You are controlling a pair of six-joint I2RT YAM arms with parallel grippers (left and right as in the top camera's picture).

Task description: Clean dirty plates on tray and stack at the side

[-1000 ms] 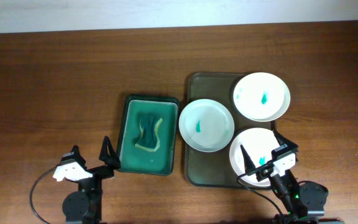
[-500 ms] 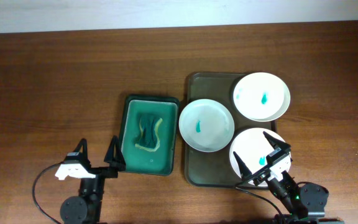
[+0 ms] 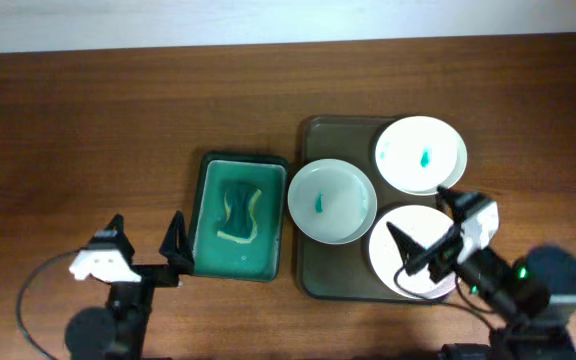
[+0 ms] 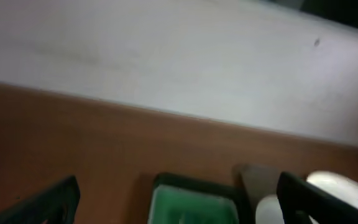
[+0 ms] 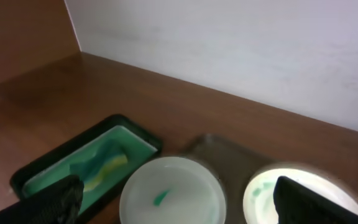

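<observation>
White round plates (image 3: 423,140) stayed teal-smeared on the dark olive rectangular tray (image 3: 313,282) as the right hand (image 3: 423,218), spread and empty, swung forward until one lay beneath it; wiping hadn't begun.

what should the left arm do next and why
Probably swing the open, empty left gripper forward and to its right, over the sponge in the green tray. Two plates on the dark tray show teal smears, so wiping likely needs the sponge first.

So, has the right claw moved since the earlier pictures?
Yes. The right claw has moved farther up the tray, toward the far plate.
</observation>
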